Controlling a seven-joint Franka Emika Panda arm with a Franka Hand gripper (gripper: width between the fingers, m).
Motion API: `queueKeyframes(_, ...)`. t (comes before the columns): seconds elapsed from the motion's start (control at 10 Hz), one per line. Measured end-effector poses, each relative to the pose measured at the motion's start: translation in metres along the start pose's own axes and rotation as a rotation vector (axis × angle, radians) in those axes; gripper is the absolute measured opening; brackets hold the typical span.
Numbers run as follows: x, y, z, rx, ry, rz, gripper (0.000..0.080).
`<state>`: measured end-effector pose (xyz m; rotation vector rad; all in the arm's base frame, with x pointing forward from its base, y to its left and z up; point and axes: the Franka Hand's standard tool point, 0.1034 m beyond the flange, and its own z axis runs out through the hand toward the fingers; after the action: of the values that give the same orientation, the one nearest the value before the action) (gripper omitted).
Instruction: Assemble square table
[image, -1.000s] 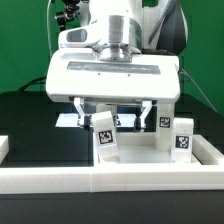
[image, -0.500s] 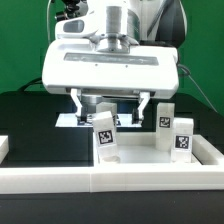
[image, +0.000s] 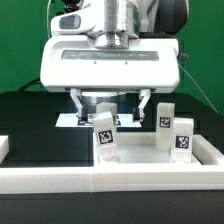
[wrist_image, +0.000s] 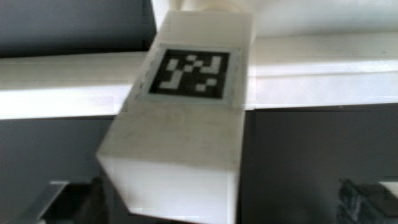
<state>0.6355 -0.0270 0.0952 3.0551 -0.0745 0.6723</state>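
Leg blocks of the square table stand on a white slab (image: 150, 165) in the exterior view, and the nearest one, a tilted leg block (image: 104, 138), is the one the coming move seems to turn on. It leans with its tagged face toward the camera, near the slab's front edge, on the exterior view's left. Two more upright leg blocks (image: 174, 131) stand together toward the slab's corner on the exterior view's right. The gripper (image: 112, 108) hangs just above and a little behind the tilted block, fingers pointing down and spread wide, grasping nothing. The block's top end reaches up between them without clear contact. A long white rail (image: 110, 178) runs along the table's front edge, in front of the slab.

From the wrist view, the same tilted leg block (wrist_image: 185, 130) fills the middle of the picture. Its long axis runs away from the camera, tagged end farther off. Both dark fingertips (wrist_image: 71, 195) flank its near end with a gap on each side, so the jaws straddle it across its width. This view shows the block off-centre, nearer the left fingertip, but hides the other blocks and the arm.
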Motion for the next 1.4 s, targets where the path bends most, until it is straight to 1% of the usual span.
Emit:
queueKeyframes(0.2,0.000,0.000,0.002,0.033,-0.150,0.009,0.0649)
queueKeyframes(0.3,0.000,0.002,0.003,0.038,-0.182,0.011,0.0649)
queueKeyframes(0.4,-0.009,0.003,0.003,0.056,-0.276,0.018,0.0649)
queueKeyframes(0.6,-0.011,-0.001,0.004,0.085,-0.402,0.022,0.0649)
queueKeyframes(0.9,-0.013,-0.007,0.007,0.087,-0.401,0.009,0.0649)
queueKeyframes(1.2,-0.012,-0.005,0.007,0.086,-0.399,0.012,0.0636)
queueKeyframes(1.4,-0.012,-0.005,0.007,0.086,-0.398,0.012,0.0288)
